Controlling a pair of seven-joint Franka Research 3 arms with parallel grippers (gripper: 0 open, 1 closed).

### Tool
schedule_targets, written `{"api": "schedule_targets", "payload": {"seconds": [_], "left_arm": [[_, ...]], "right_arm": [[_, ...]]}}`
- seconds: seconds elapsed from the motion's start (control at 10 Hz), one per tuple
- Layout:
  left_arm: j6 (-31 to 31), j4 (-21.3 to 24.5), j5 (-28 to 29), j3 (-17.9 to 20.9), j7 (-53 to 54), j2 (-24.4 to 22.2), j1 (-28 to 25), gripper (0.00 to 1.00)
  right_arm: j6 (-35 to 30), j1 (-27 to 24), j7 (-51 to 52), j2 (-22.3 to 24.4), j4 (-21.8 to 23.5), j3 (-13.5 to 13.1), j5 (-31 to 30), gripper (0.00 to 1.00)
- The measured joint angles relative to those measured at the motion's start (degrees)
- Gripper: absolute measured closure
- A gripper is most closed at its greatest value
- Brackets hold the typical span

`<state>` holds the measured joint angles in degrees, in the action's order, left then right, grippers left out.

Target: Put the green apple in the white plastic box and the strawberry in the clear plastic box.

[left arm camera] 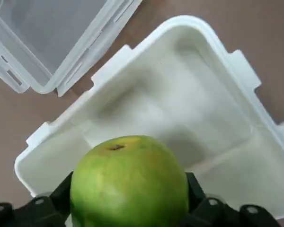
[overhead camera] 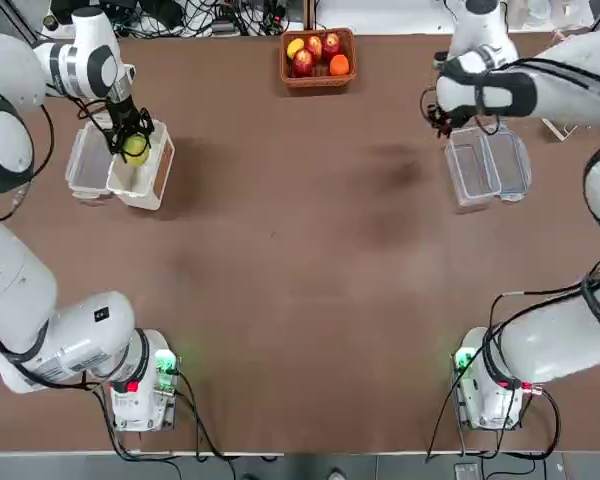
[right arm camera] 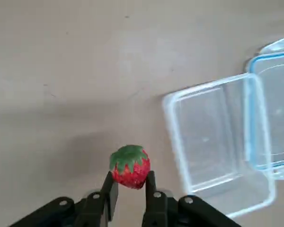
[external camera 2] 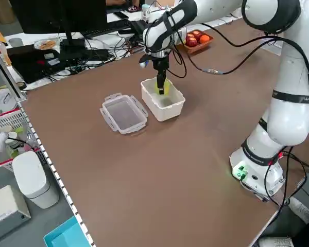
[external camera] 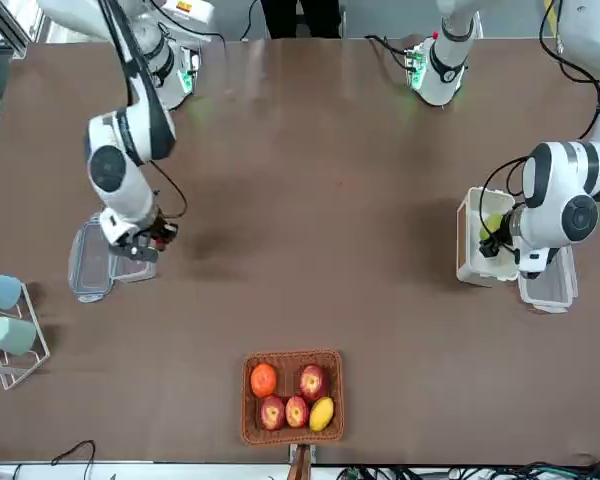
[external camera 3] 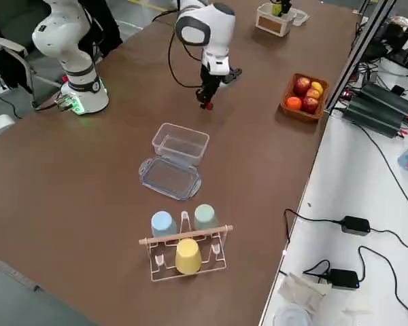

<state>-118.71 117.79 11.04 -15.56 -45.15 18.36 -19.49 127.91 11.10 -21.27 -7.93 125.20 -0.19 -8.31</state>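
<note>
Both fruits gripped, boxes open, neither placed.
Left gripper (overhead camera: 132, 146) clamps green apple (left arm camera: 128, 182) above white plastic box (left arm camera: 189, 106): lower inside before opening. Right gripper (right arm camera: 128, 190) pinches strawberry (right arm camera: 129, 166) just left of clear plastic box (right arm camera: 213, 137): shift right over it first.

Bright, even light falls on the brown counter (overhead camera: 300, 300). Soft dark shadows sit by the arms. Both wrist pictures look a little blurry.
</note>
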Motion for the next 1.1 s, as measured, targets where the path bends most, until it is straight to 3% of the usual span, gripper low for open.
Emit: {"api": "schedule_targets", "payload": {"seconds": [0.2, 0.4, 0.7, 0.9, 1.1], "left_arm": [[1.52, -0.45, 0.03, -0.10, 0.00, -0.75, 0.00, 0.00], [7.40, -3.35, 0.02, -0.57, 0.00, -3.37, -0.01, 0.00], [21.31, -16.49, -5.43, -4.07, 2.26, -7.97, 0.19, 0.00], [29.28, -26.07, -10.72, -4.19, 14.06, -8.89, 0.01, 0.00], [33.64, -31.49, -13.02, -4.09, 23.45, -9.01, 0.22, 0.00]], "right_arm": [[0.16, -3.62, 7.64, 1.28, 2.53, -0.10, -0.01, 0.72], [4.98, -8.73, 15.46, 1.82, 5.22, -0.22, -0.01, 0.72], [13.66, -11.84, 18.49, 1.44, 9.14, -0.26, -0.02, 0.72], [20.04, -13.39, 19.79, -0.98, 11.13, -0.25, -0.02, 0.72], [23.89, -15.65, 21.90, -4.01, 11.73, -0.27, -0.02, 0.72]]}}
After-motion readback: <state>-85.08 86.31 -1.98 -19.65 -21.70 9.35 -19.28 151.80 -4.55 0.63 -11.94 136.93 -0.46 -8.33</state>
